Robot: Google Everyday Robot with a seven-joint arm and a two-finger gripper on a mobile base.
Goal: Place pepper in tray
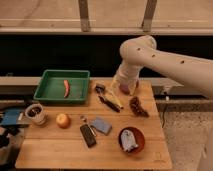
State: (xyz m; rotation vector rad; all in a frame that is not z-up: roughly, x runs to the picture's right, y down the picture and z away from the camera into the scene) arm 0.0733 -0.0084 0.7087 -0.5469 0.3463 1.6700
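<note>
The orange-red pepper (66,88) lies on the flat bottom of the green tray (46,93), at the back left of the wooden table. My gripper (124,86) hangs from the white arm at the back middle of the table. It is to the right of the tray and well apart from the pepper. It sits over the purple bowl (127,90) and hides most of it.
A yellowish item with a dark handle (111,101) and a brown clump (136,106) lie near the gripper. A red-brown bowl (132,140) holding a white thing, a blue sponge (102,125), a black device (88,135), a round orange fruit (63,120) and a cup (35,113) stand in front.
</note>
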